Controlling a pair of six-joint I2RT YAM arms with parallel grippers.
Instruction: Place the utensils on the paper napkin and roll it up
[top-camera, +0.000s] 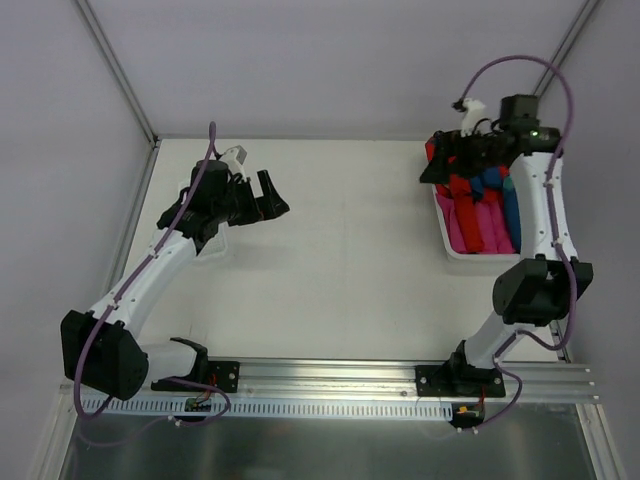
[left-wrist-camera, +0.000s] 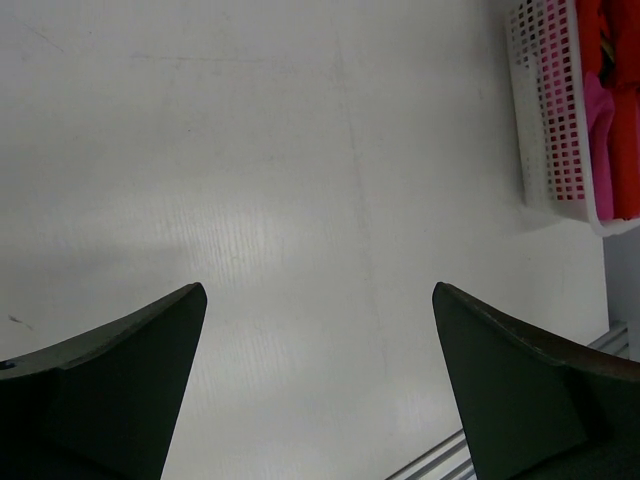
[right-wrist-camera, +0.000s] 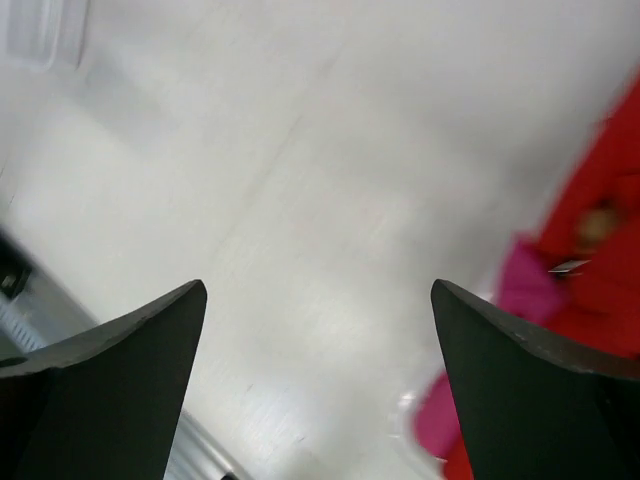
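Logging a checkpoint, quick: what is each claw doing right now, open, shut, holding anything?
Left claw: open, holding nothing, over the bare table.
Right claw: open, holding nothing, at the far corner of the basket.

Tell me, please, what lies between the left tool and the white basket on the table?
Only bare white tabletop; nothing sits between the left tool and the basket. The top external view shows the whole stretch.
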